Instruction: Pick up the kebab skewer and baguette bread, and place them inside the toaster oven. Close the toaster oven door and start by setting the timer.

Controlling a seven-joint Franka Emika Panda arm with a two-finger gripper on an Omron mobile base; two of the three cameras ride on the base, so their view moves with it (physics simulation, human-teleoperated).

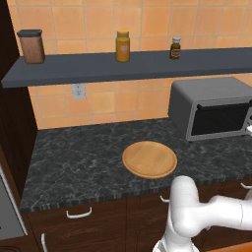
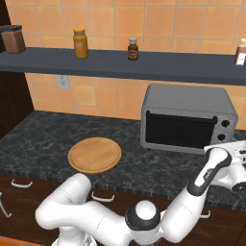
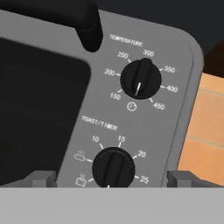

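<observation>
The toaster oven (image 1: 211, 106) (image 2: 187, 115) is a grey box at the back right of the dark counter. Its dark glass door (image 2: 180, 130) (image 3: 39, 109) is shut, with the black handle (image 3: 83, 17) across the top. My gripper (image 3: 111, 179) (image 2: 240, 150) is open and holds nothing. It hovers right in front of the oven's right-hand control panel, its two fingertips (image 3: 43, 178) straddling the lower toast/timer knob (image 3: 113, 168). The temperature knob (image 3: 141, 78) sits above it. The kebab skewer and the baguette bread are out of view.
A round wooden board (image 1: 149, 159) (image 2: 94, 154) lies mid-counter, left of the oven. A dark shelf (image 1: 123, 66) above carries a brown canister (image 1: 32, 47), a yellow jar (image 1: 123, 47) and a small bottle (image 1: 175, 48). Drawers with white handles run below the counter edge.
</observation>
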